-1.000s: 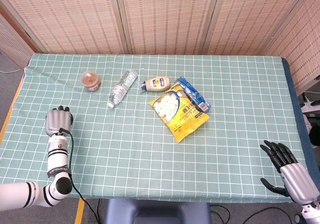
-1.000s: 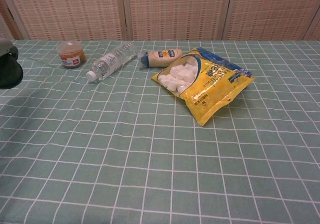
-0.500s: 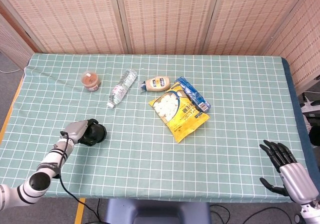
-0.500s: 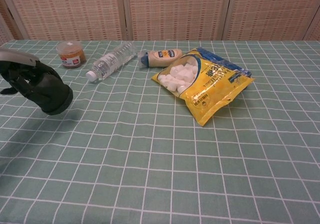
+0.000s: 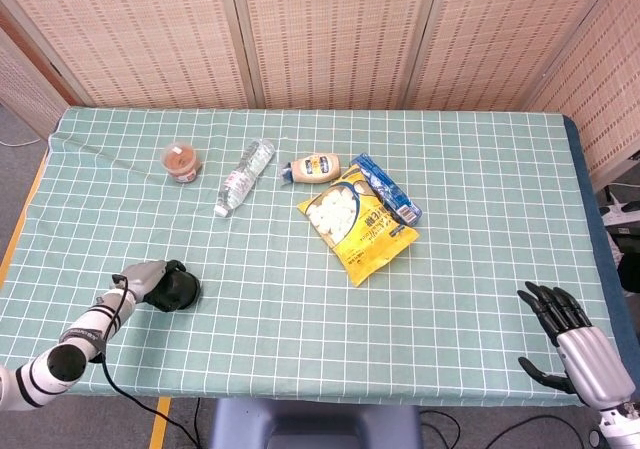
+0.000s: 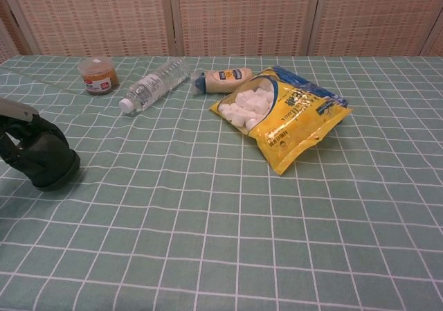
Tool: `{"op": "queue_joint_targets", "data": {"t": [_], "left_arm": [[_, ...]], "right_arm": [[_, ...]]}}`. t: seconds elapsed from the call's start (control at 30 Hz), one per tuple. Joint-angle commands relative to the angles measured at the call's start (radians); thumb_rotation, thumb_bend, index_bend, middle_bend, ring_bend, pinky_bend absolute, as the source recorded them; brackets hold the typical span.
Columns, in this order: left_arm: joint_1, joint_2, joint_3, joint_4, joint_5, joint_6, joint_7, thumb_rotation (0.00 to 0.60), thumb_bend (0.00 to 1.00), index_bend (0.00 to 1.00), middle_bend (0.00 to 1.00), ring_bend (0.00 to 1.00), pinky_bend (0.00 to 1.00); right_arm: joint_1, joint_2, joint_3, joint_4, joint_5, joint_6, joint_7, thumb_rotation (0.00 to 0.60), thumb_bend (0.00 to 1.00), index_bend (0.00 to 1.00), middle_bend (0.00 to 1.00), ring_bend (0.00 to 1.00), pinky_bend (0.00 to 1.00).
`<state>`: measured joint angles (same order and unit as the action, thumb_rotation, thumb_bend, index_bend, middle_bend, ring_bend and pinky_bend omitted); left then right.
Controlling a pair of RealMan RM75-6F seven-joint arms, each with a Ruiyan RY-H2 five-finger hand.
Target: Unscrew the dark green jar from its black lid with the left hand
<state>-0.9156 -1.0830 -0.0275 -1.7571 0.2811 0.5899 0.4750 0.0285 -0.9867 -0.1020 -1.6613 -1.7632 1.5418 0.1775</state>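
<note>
At the lower left of the head view, the left hand (image 5: pixel 143 280) wraps its fingers around the dark green jar (image 5: pixel 178 290), which sits low on the checked green tablecloth (image 5: pixel 300 299); the chest view shows the same jar (image 6: pixel 47 161) at its left edge, gripped from the left. At the lower right corner, the right hand (image 5: pixel 577 338) holds nothing, fingers spread. Across the upper middle lie a small brown cup (image 5: pixel 181 161), a clear water bottle (image 5: pixel 243 176) on its side, a squeeze bottle (image 5: pixel 314 168), and a yellow snack bag (image 5: pixel 363 222).
</note>
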Motion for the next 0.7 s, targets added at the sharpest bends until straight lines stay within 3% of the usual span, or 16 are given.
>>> {"op": "queue_joint_targets", "data": {"t": [0.03,0.2,0.3,0.47,0.7], "left_arm": [[-0.019,-0.045,0.042,0.003,0.055,0.085,0.013,0.600,0.61,0.87,0.82,0.66,0.77],[-0.036,-0.067,0.081,-0.001,0.064,0.136,0.036,0.600,0.58,0.84,0.80,0.62,0.70],[-0.051,-0.064,0.097,0.000,0.044,0.093,0.026,0.600,0.54,0.79,0.76,0.58,0.64],[-0.067,-0.067,0.127,0.017,0.081,0.074,0.031,0.600,0.51,0.66,0.62,0.51,0.45],[-0.095,-0.047,0.166,0.020,0.104,0.003,0.007,0.600,0.46,0.21,0.22,0.14,0.25]], "right_arm": [[0.001,0.001,0.000,0.000,0.000,-0.002,0.001,0.600,0.18,0.00,0.00,0.00,0.00],[0.002,0.001,0.001,0.001,0.001,-0.003,0.003,0.600,0.18,0.00,0.00,0.00,0.00],[0.002,0.001,0.000,0.001,0.000,-0.003,0.002,0.600,0.18,0.00,0.00,0.00,0.00],[0.005,0.001,-0.002,0.001,0.007,-0.018,-0.006,0.600,0.18,0.00,0.00,0.00,0.00],[0.009,0.003,-0.005,-0.005,0.009,-0.031,-0.009,0.600,0.18,0.00,0.00,0.00,0.00]]}}
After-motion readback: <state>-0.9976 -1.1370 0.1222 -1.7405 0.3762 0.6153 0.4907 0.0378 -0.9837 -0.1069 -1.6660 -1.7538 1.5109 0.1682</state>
